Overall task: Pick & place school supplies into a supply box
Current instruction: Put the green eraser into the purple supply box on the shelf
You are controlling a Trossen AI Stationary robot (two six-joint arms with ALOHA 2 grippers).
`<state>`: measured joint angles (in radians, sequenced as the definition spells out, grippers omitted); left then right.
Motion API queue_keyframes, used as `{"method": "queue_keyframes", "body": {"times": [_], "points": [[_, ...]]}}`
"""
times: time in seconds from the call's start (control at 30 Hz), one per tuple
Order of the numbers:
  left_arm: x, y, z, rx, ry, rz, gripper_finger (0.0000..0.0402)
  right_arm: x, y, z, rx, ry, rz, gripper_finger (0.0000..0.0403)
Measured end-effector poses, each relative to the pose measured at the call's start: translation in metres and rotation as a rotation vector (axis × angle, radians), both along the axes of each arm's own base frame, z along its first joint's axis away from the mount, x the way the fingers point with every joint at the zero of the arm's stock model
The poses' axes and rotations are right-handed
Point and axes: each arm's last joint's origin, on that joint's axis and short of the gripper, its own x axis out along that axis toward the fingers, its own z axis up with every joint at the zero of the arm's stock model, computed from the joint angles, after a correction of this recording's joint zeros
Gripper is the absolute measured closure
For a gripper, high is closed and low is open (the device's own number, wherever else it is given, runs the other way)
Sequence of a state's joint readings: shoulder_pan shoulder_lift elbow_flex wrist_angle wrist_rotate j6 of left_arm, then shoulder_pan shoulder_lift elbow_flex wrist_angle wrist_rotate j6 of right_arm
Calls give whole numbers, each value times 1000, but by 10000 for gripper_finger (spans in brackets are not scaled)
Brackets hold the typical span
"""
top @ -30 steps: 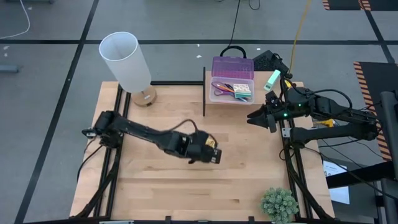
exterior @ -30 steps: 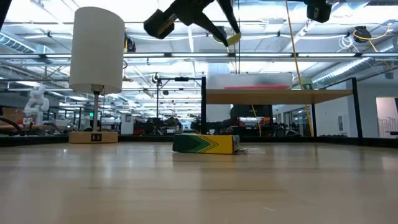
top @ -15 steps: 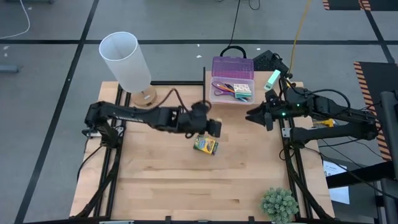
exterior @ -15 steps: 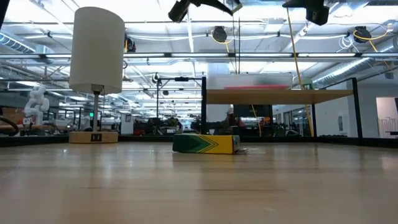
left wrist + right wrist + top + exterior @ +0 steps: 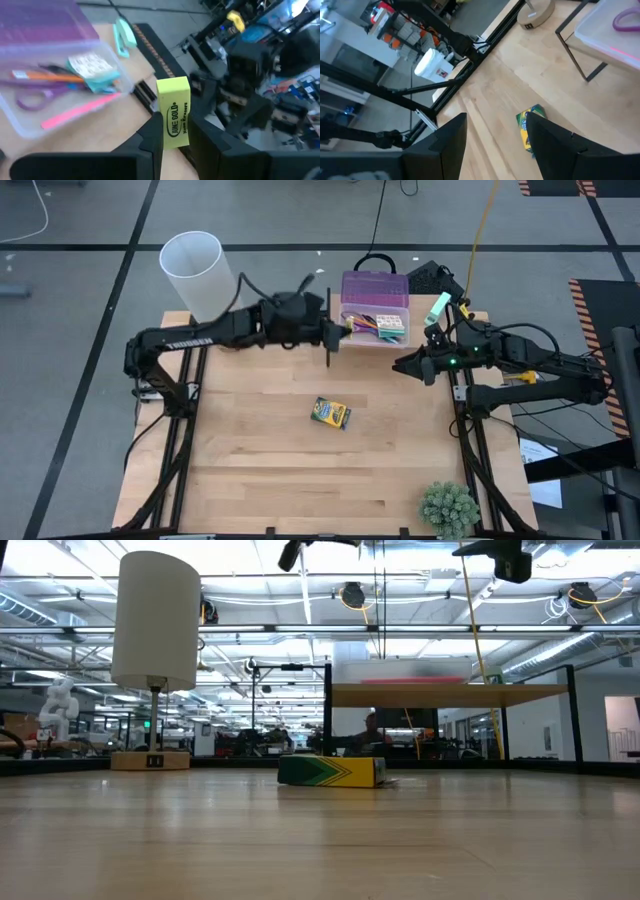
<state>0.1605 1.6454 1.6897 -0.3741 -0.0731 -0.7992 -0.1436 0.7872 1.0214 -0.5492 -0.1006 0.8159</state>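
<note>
1. The left gripper (image 5: 340,330) blocks the supply box's (image 5: 374,340) left edge.
2. The right gripper (image 5: 402,366) sits just beside the box's right side.
3. A thin black post (image 5: 329,328) stands left of the box.
4. The white lamp shade (image 5: 200,277) fills the far left corner.
5. Only the crayon box (image 5: 329,414) lies on the middle boards; the table (image 5: 260,470) around it is open.

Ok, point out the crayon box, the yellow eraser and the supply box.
crayon box (image 5: 330,414): high view, middle of its top face.
yellow eraser (image 5: 174,111): left wrist view, printed front face.
supply box (image 5: 375,287): high view, purple lid.
</note>
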Motion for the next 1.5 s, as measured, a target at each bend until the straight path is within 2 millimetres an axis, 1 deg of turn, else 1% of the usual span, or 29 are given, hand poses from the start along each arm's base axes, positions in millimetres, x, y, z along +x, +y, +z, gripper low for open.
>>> {"method": "queue_keyframes", "body": {"times": [0.03, 0.17, 0.27, 0.37, 0.47, 0.53, 0.6, 0.67, 0.8, 0.93, 1.2, 1.37, 1.5], "points": [[-4, 5, 2, 11, 7, 0, 319, 0, 0, 0, 8, 0, -4, 204], [-9, 25, 10, 64, -35, 7, 319, 0, 0, 0, 20, -4, -9, 204], [-13, 39, 22, 85, -50, 0, 319, 0, 0, 0, 34, -7, -24, 204], [-17, 48, 36, 140, -68, 16, 319, 0, -1, 1, 30, -10, -39, 204], [-19, 59, 45, 199, -70, 47, 319, 0, -1, 1, 35, -10, -55, 204], [-24, 67, 48, 220, -31, 66, 319, 0, -1, 1, 34, -14, -72, 204], [-23, 74, 50, 250, -31, 83, 319, 0, -1, 2, 33, -24, -74, 204], [-26, 80, 50, 255, 1, 97, 319, 0, -2, 3, 29, -28, -72, 204], [-20, 89, 39, 249, 42, 105, 319, 0, -2, 3, 23, -28, -70, 204], [-7, 94, 21, 213, 100, 78, 319, 0, -2, 3, 9, -27, -73, 204], [24, 99, -23, 149, 223, 29, 319, 0, -2, 3, -5, -26, -83, 204], [42, 106, -54, 125, 293, 21, 319, 0, -2, 3, -16, -28, -80, 204], [52, 111, -75, 93, 337, 24, 319, 0, -2, 3, -25, -28, -75, 204]]}}
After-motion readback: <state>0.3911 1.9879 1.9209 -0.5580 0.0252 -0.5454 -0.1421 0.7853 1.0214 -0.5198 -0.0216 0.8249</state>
